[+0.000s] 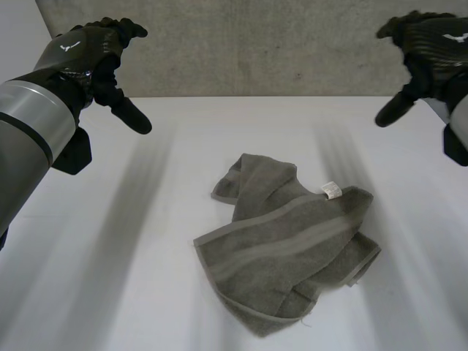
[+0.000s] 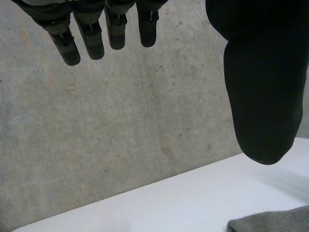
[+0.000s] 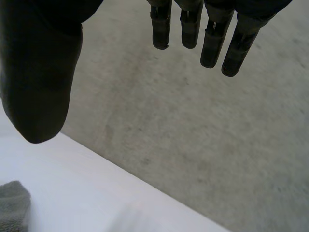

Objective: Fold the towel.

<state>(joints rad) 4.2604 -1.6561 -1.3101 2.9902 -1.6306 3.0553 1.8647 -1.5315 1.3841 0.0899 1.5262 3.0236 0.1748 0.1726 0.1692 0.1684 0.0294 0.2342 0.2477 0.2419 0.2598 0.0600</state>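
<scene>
While the grey towel [image 1: 292, 252] lies crumpled in the middle of the table [image 1: 110, 292], both arms are raised to either side. The left hand [image 1: 95, 55] and right hand [image 1: 428, 44] hang empty, clear of it, fingers loosely spread, thumbs turned inward.

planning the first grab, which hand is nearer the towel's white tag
Right. The right hand hovers open, farther back and right of the white tag; the left hand hovers open much farther off, beyond the towel's other side.
</scene>
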